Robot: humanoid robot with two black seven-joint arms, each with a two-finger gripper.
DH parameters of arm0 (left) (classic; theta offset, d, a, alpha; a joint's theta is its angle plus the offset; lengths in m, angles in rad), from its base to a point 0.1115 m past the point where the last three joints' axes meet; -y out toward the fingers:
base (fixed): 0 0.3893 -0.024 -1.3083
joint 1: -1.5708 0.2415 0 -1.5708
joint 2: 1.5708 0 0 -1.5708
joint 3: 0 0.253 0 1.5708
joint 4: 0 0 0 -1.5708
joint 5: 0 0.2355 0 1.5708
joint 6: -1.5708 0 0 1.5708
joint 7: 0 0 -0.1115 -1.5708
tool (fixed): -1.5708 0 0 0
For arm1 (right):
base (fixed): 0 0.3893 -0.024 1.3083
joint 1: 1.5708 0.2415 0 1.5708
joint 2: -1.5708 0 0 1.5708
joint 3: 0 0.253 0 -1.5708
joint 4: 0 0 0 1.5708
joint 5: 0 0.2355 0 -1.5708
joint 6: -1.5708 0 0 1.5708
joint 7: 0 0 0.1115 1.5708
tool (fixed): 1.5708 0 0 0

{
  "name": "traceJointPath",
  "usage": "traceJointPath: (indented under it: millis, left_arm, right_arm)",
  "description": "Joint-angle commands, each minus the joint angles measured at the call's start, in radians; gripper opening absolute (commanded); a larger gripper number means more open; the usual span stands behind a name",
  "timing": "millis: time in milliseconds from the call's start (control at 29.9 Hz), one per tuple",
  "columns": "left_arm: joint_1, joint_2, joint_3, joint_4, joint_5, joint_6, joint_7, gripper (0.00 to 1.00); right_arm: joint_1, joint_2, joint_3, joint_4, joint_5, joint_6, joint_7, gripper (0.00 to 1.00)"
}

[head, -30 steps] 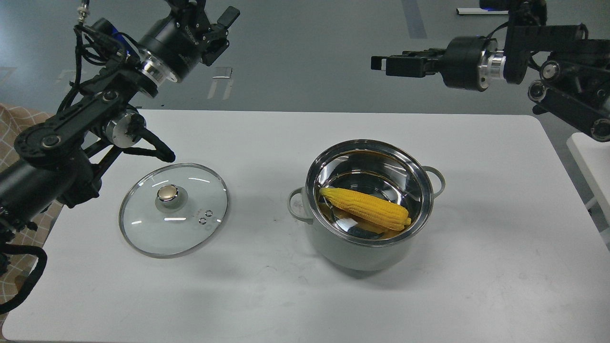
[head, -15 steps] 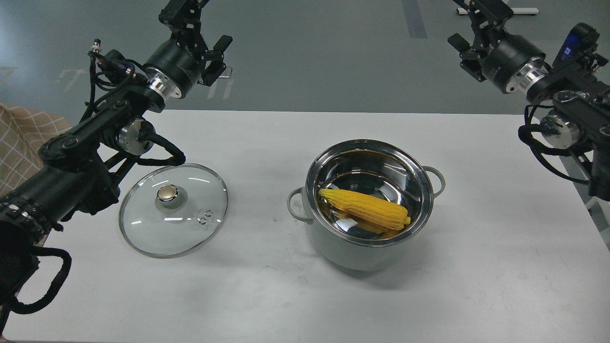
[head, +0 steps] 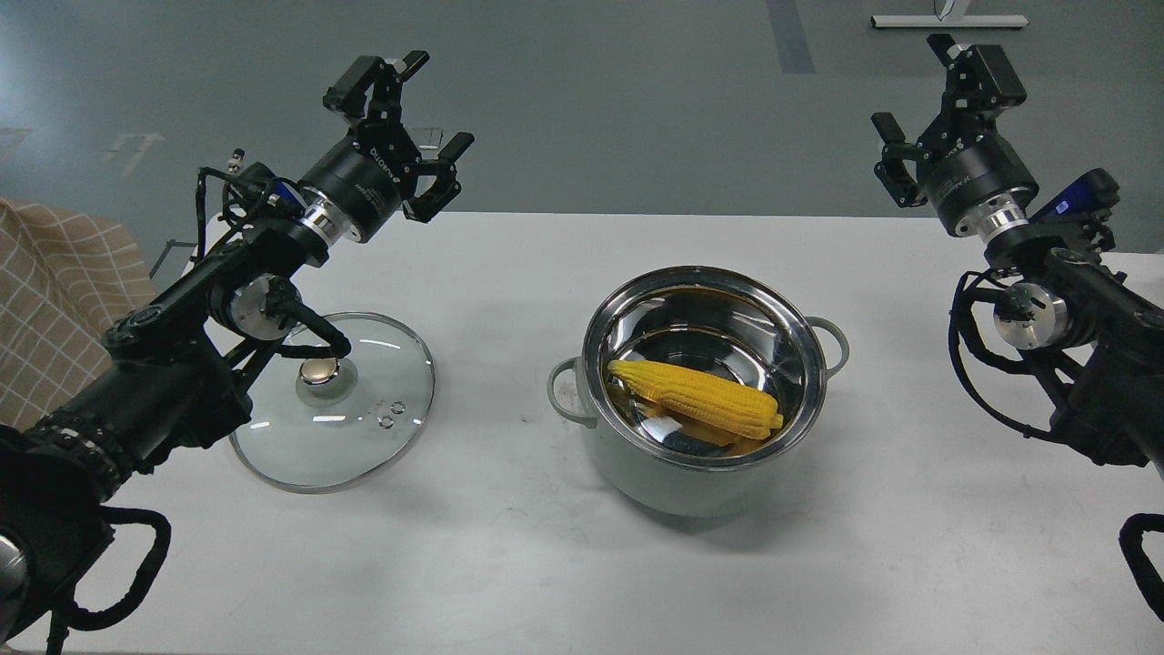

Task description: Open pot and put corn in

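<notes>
One pot [head: 705, 455] stands on one white table [head: 509, 564] before me, and it carries two small loop side handles, one to each side. One ear of corn [head: 698, 398] lies inside it. One glass lid [head: 332, 414] rests on the tabletop, topped by one gold knob [head: 319, 370]. Two black arms of mine enter the scene, each ending in one two-finger gripper: my left gripper [head: 407, 123] and my right gripper [head: 937, 105], two in all. One checked cloth [head: 55, 309] shows at the left edge.
</notes>
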Motion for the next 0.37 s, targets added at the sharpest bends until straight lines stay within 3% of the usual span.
traceJointPath:
  millis: [0,334]
  left_arm:
    - [0.005,-0.003,-0.001,0.001,0.003,-0.002,-0.002,0.98]
    - [0.005,-0.035,-0.001,0.018,0.009,-0.002,-0.004,0.98]
  right_arm:
    - [-0.012,0.0,0.008,0.011,0.0,-0.008,0.0,1.0]
    - [-0.058,-0.009,0.038,0.043,0.0,0.006,0.0,1.0]
